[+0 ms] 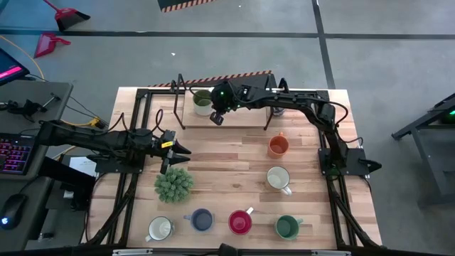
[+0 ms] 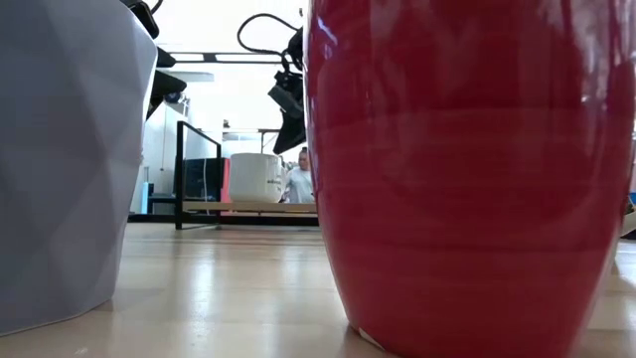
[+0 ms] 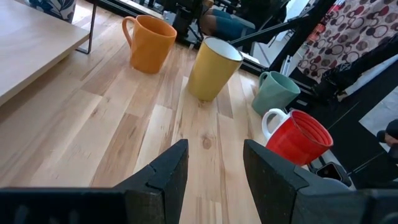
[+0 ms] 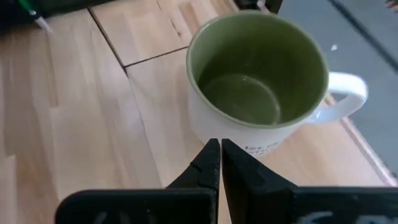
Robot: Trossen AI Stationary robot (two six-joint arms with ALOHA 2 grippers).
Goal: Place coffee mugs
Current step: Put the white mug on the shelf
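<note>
- Two fingers of my right gripper (image 4: 220, 163) pinched shut, empty, just short of the olive mug (image 4: 258, 78).
- Mug sits on the raised shelf (image 1: 245, 116), table's 12 o'clock.
- Advice: reopen before approaching the rim.
- Left gripper (image 3: 214, 171) waits open, 9 o'clock.

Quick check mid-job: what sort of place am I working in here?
Likely a robotics lab or workshop: a wooden table on a bare grey floor, striped hazard tape on it, and a keyboard beside the rig.
</note>
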